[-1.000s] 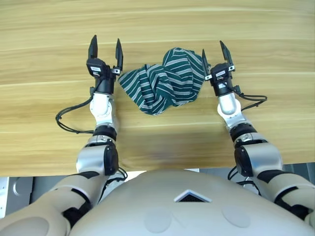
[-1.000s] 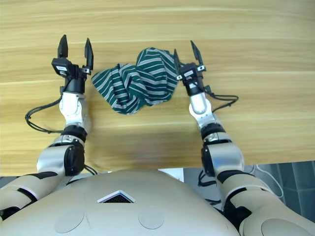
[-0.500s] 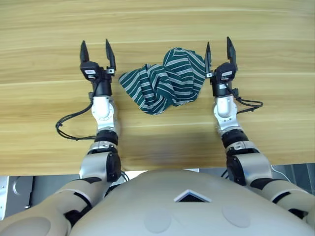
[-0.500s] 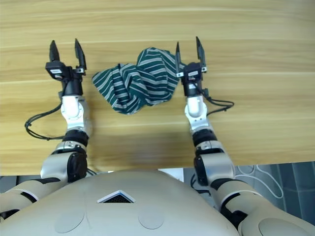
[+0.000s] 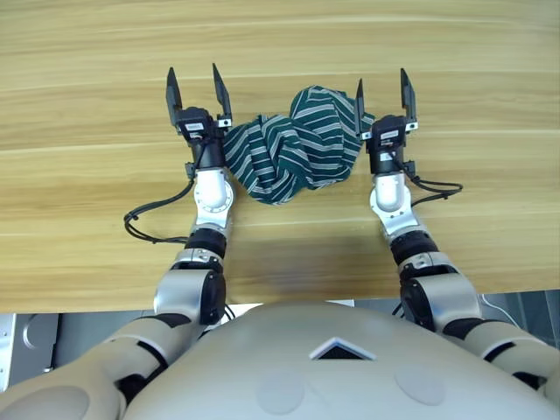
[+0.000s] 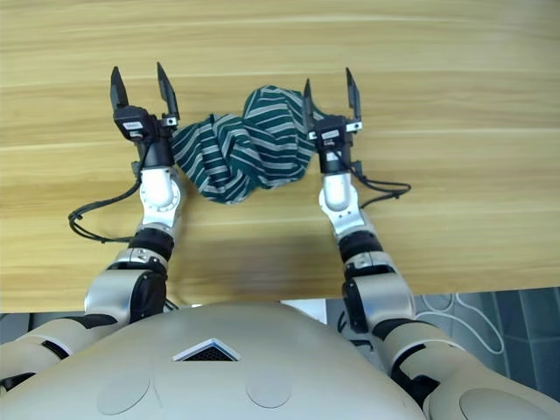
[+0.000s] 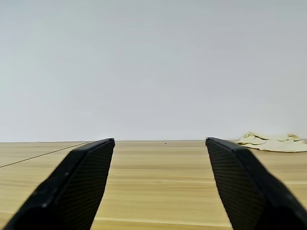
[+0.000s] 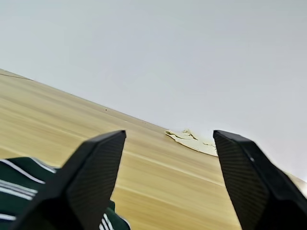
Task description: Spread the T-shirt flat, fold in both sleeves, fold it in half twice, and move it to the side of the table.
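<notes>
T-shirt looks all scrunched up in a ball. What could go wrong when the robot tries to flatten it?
1. The T-shirt is a bunched heap with its sleeves hidden, so a grab may pinch several layers and drag the lump instead of spreading it.
2. The left tool and right tool stand open close beside its two sides; a low move could shove it along the table.

Green striped T-shirt [image 5: 293, 144], crumpled, mid-table

Bright, even light — soft shadows, perhaps lit from overhead.
</notes>
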Controlling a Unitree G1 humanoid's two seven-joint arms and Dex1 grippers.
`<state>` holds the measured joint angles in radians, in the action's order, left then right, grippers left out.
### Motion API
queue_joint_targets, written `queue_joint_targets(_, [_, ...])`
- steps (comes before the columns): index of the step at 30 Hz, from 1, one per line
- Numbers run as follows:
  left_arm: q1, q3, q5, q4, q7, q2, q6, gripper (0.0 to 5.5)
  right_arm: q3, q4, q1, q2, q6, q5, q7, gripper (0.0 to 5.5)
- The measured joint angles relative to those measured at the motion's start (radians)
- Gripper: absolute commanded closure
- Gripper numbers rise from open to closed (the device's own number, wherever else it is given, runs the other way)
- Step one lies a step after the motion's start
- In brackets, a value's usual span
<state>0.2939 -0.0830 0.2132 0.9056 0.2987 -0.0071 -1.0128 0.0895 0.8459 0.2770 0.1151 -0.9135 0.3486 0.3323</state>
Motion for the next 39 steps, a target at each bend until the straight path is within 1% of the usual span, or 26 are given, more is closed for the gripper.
queue_joint_targets(10, [-0.01,0.056,-0.001,-0.02,-0.004,0.005,-0.007,1.93,0.005,-0.025,-0.013,0.005,0.003,0.027,0.038,2.16])
queue_joint_targets(11, [-0.01,0.058,-0.001,-0.02,-0.005,0.005,-0.006,1.93,0.005,-0.026,-0.014,0.006,0.003,0.027,0.038,2.36])
queue_joint_targets(14, [-0.01,0.067,-0.001,-0.021,-0.008,0.006,-0.006,1.93,0.007,-0.029,-0.016,0.007,0.003,0.026,0.038,2.36])
queue_joint_targets(16, [-0.013,0.077,-0.032,-0.042,-0.064,0.009,-0.007,1.93,0.009,-0.039,-0.02,0.008,0.006,0.028,0.039,2.36])
queue_joint_targets(18, [-0.092,0.138,-0.175,-0.171,-0.256,0.045,0.002,1.93,0.01,-0.126,-0.071,0.03,0.023,0.048,0.037,2.36])
queue_joint_targets(20, [-0.209,0.193,-0.288,-0.336,-0.407,0.129,0.039,1.93,0.012,-0.219,-0.146,0.092,0.053,0.071,0.0,2.36])
queue_joint_targets(23, [-0.418,0.248,-0.389,-0.646,-0.582,0.345,0.104,1.93,0.021,-0.373,-0.269,0.205,0.09,0.114,-0.103,2.36])
queue_joint_targets(25, [-0.58,0.265,-0.392,-0.868,-0.687,0.503,0.177,1.93,0.035,-0.515,-0.364,0.308,0.127,0.14,-0.226,2.36])
queue_joint_targets(27, [-0.708,0.27,-0.291,-1.059,-0.79,0.648,0.267,1.93,0.054,-0.681,-0.449,0.434,0.176,0.161,-0.399,2.36])
queue_joint_targets(28, [-0.749,0.268,-0.236,-1.108,-0.824,0.699,0.311,1.93,0.058,-0.736,-0.474,0.496,0.197,0.171,-0.468,2.36])
queue_joint_targets(29, [-0.765,0.263,-0.185,-1.132,-0.837,0.717,0.351,1.93,0.058,-0.768,-0.482,0.529,0.221,0.181,-0.513,2.36])
queue_joint_targets(33, [-0.748,0.276,0.03,-1.145,-0.836,0.723,0.434,1.93,0.083,-0.763,-0.47,0.586,0.286,0.263,-0.588,2.36])
queue_joint_targets(36, [-0.666,0.345,0.22,-1.065,-0.783,0.664,0.462,1.93,0.124,-0.727,-0.402,0.602,0.29,0.299,-0.592,2.36])
queue_joint_targets(39, [-0.561,0.383,0.356,-1.009,-0.696,0.611,0.475,1.93,0.167,-0.662,-0.317,0.6,0.29,0.338,-0.563,2.36])
